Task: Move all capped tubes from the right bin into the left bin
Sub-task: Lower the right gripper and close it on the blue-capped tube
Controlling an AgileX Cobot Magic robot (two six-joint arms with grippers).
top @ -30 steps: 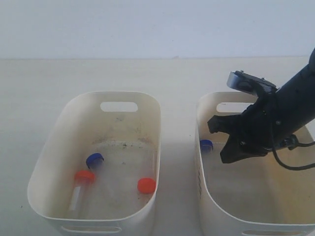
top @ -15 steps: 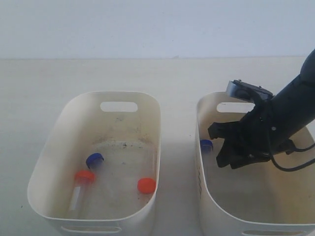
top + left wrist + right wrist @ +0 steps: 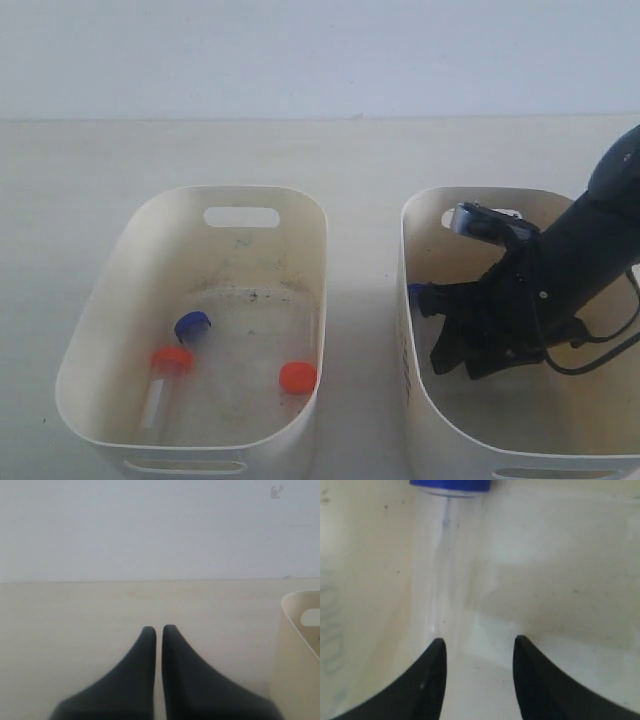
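Right wrist view | right bin (image 3: 365, 580) wall: faint marks (image 3: 329, 630), perhaps lettering

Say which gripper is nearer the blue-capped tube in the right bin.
Right. The right gripper sits in the right bin, just short of the blue-capped tube; the left gripper is outside, over the table.

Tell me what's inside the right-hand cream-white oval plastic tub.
One clear plastic tube with a blue cap lies along the wall of the tub; the black right gripper reaches in, open. The arm hides part of its floor.
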